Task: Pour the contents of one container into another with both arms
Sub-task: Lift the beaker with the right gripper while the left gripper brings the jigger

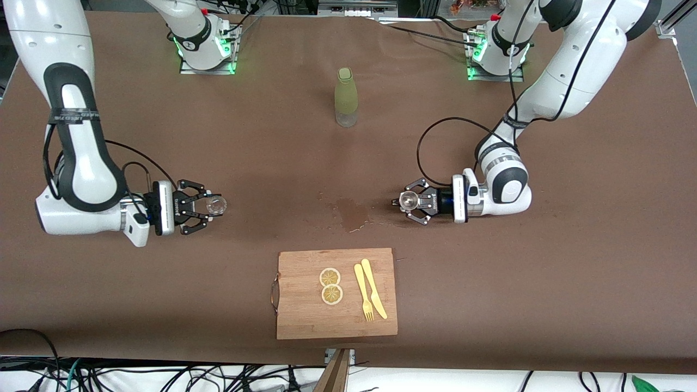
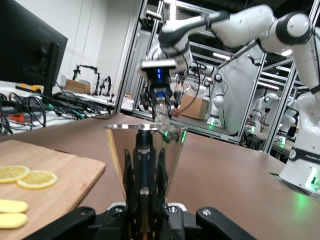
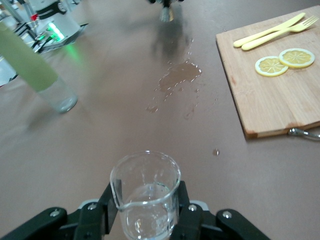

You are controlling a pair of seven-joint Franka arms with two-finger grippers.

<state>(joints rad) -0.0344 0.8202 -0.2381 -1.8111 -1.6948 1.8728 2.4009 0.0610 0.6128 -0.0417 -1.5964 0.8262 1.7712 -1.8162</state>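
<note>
Nearest the front camera lies a cutting board (image 1: 305, 316) with lemon slices (image 1: 330, 285). Farther back, the right claw (image 1: 209, 206) grips a glass beaker (image 3: 145, 192) holding water, and the left claw (image 1: 404, 201) grips a metal cup (image 2: 144, 150). A wet patch (image 1: 352, 213) lies between them on the bench (image 1: 544, 283). Farthest stands a bottle (image 1: 346, 97).

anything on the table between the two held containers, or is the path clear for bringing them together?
Nothing solid. Between the glass beaker in the right gripper and the metal cup in the left gripper lies only a wet patch; bottle and cutting board sit off that line.
</note>
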